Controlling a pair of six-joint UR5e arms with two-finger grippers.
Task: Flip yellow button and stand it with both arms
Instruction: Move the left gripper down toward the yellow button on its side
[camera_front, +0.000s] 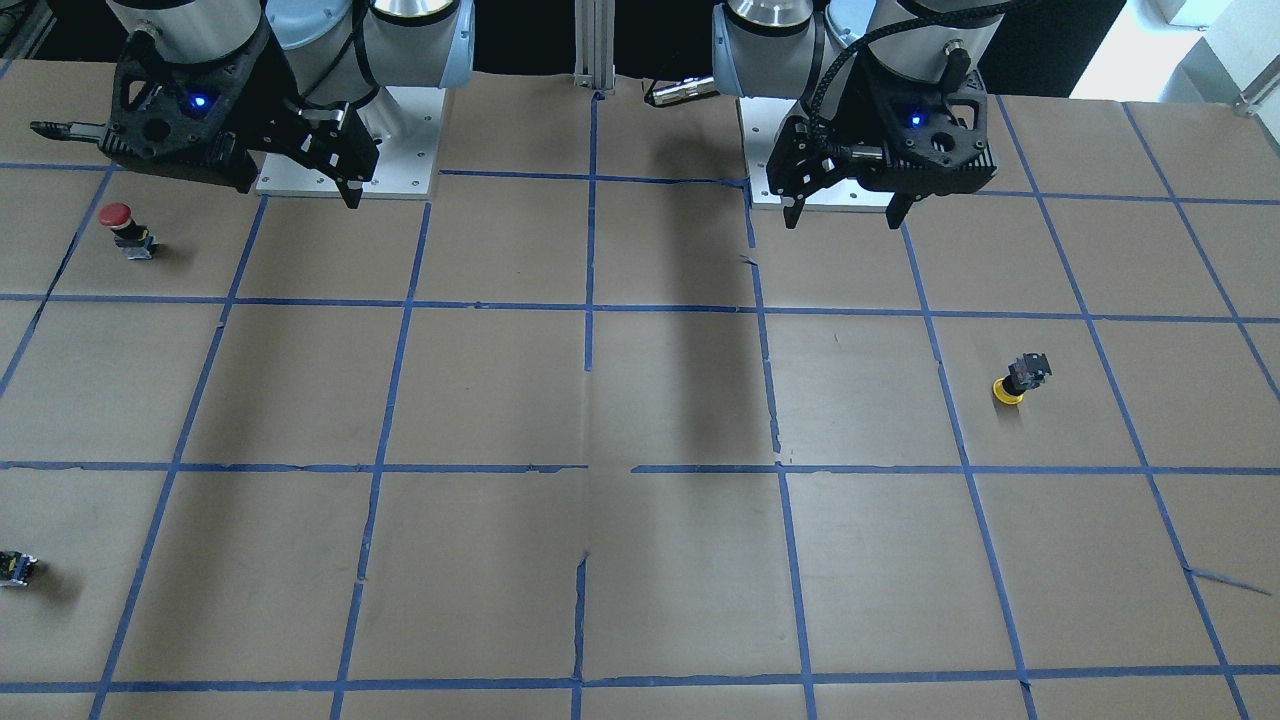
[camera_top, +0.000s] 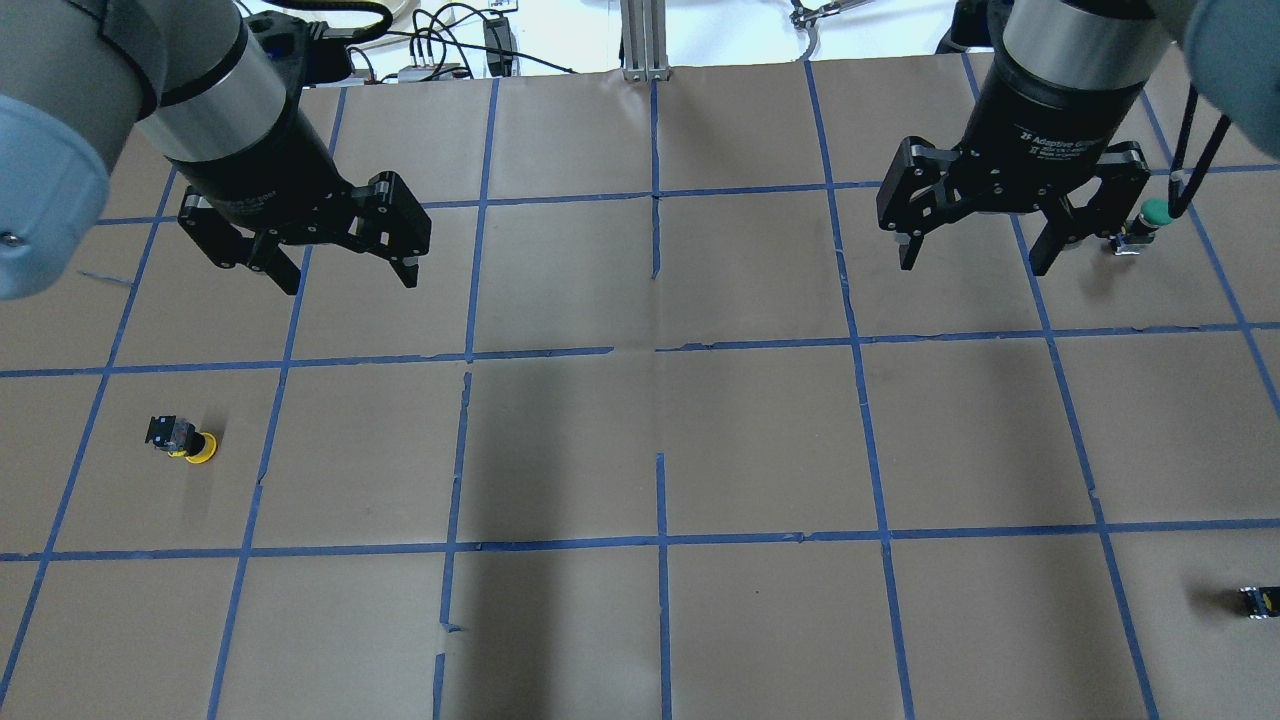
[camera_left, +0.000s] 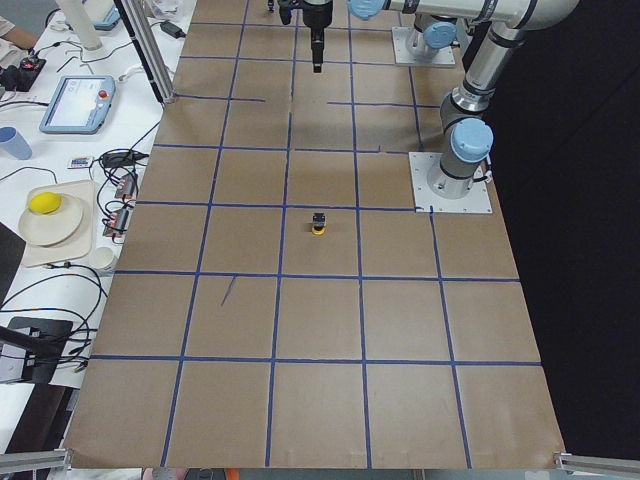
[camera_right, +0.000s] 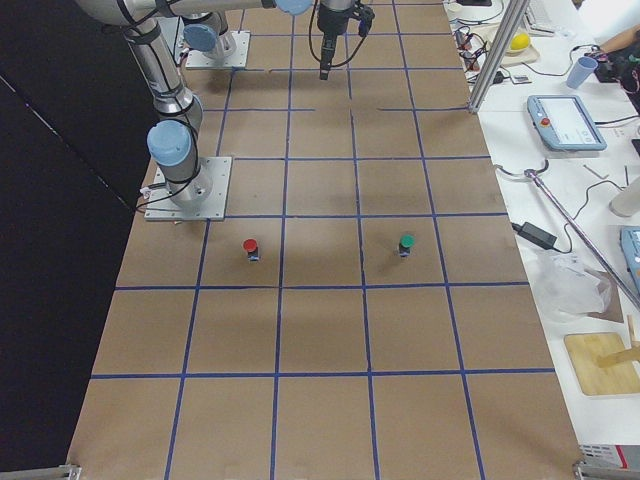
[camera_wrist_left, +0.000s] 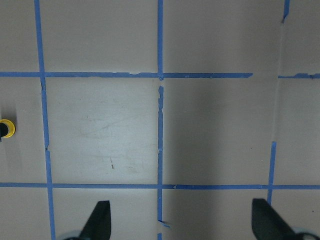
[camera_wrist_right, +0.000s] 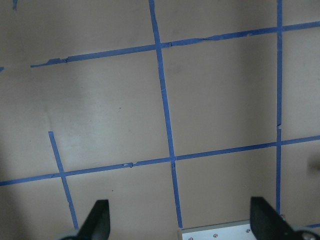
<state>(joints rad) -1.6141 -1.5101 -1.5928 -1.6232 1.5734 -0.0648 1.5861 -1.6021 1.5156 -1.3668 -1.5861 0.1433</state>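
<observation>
The yellow button (camera_top: 185, 440) stands upside down on the brown paper at the table's left, with its yellow cap down and its dark body up. It also shows in the front view (camera_front: 1015, 382), the left side view (camera_left: 317, 224) and at the left edge of the left wrist view (camera_wrist_left: 6, 128). My left gripper (camera_top: 350, 283) hangs open and empty above the table, farther back than the button and apart from it. My right gripper (camera_top: 972, 265) hangs open and empty over the right half, far from the button.
A red-capped button (camera_front: 125, 228) stands near the right arm's base. A green-capped button (camera_top: 1150, 215) stands beside the right gripper. The red-capped button's body shows at the right edge of the top view, its cap out of view. Blue tape lines grid the table. The arm's base plate (camera_wrist_right: 230, 234) shows below the right gripper.
</observation>
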